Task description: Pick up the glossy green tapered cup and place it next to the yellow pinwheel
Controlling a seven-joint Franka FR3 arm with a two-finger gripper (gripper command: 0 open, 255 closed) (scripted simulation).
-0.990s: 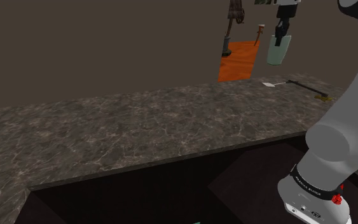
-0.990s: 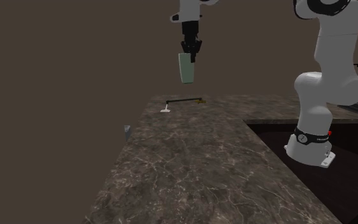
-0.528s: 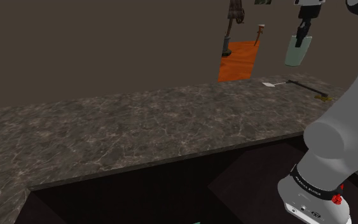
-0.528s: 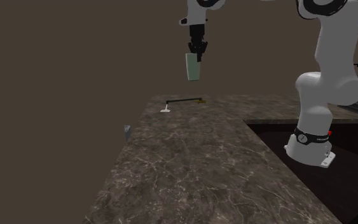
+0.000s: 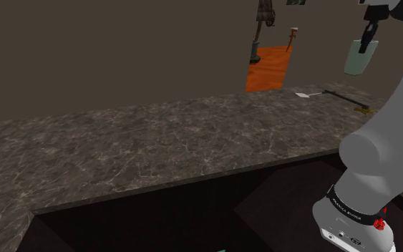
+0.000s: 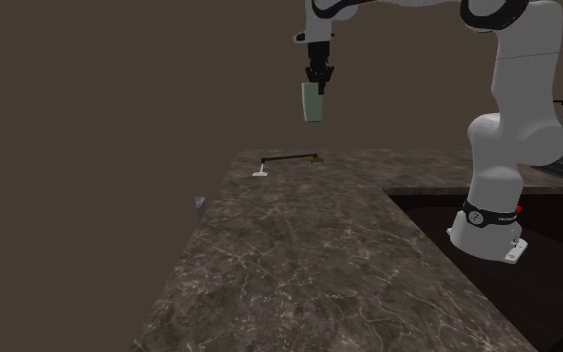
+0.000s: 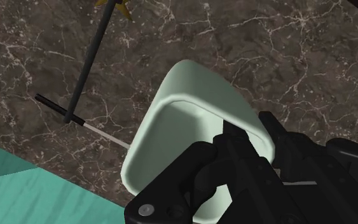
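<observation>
A pale green tapered cup (image 5: 357, 57) hangs in the air, tilted, high above the far end of the dark marble counter (image 5: 192, 136). My gripper (image 5: 366, 44) is shut on its rim, one finger inside and one outside. From the second exterior view the cup (image 6: 312, 102) hangs under the gripper (image 6: 317, 84), above the yellow pinwheel (image 6: 314, 158). The pinwheel's yellow head (image 5: 365, 111) and its dark stick (image 5: 341, 98) lie flat on the counter. In the wrist view the cup's mouth (image 7: 184, 127) faces the camera between the fingers (image 7: 241, 159), with the pinwheel (image 7: 116, 5) on the counter past it.
A thin black rod with a white tip (image 7: 75, 118) lies at the end of the pinwheel's stick. A small grey object (image 6: 200, 205) sits off the counter's left edge. The stand's dark recess (image 5: 192, 215) cuts into the counter. An orange floor patch (image 5: 270, 68) shows far behind.
The gripper has carried the cup toward the right in both exterior views, to a spot over the pinwheel's yellow end. The grip has not changed.
</observation>
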